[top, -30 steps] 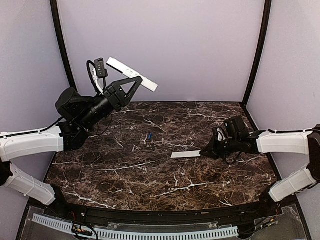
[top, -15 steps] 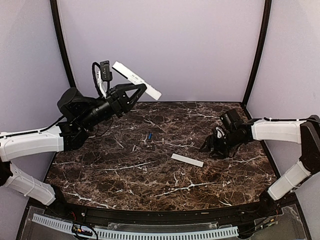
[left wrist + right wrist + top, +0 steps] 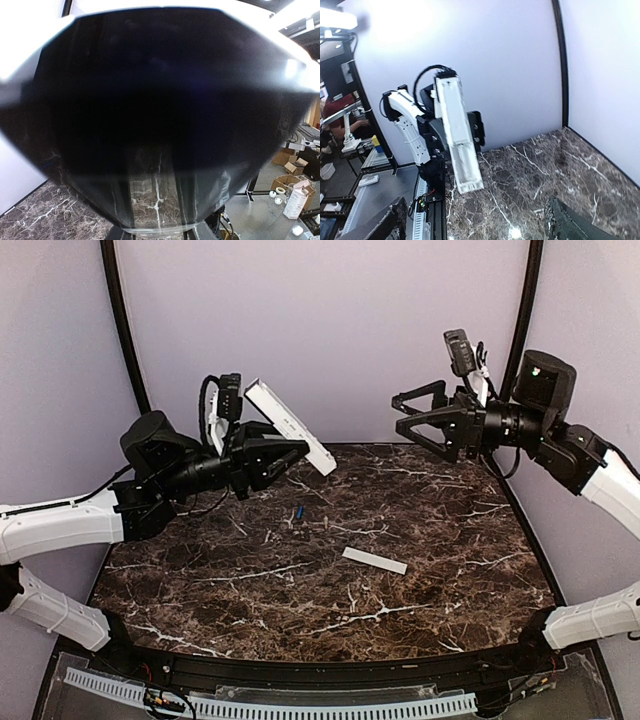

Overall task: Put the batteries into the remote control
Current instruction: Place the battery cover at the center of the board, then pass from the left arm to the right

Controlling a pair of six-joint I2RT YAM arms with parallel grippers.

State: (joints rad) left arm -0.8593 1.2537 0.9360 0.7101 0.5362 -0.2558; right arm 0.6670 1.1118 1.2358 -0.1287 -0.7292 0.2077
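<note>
My left gripper [image 3: 288,447] is shut on the remote control [image 3: 290,426], a slim white bar held tilted in the air above the table's back left. In the right wrist view the remote control [image 3: 456,135] faces the camera with an open hollow bay in its lower half. The left wrist view is filled by the remote's dark glossy face [image 3: 160,100]. A small blue battery [image 3: 299,512] lies on the marble below the remote. My right gripper [image 3: 400,412] hangs high at the back right, open and empty, pointing toward the remote.
A flat white strip [image 3: 375,560] lies on the dark marble table [image 3: 300,600] right of the middle. Lilac walls with black posts [image 3: 515,350] close in the back and sides. A slotted white rail [image 3: 270,706] runs along the near edge.
My right gripper opened and let go of the white strip, which now lies on the table, then rose to the back right. My left arm brought the remote lower and rightward.
</note>
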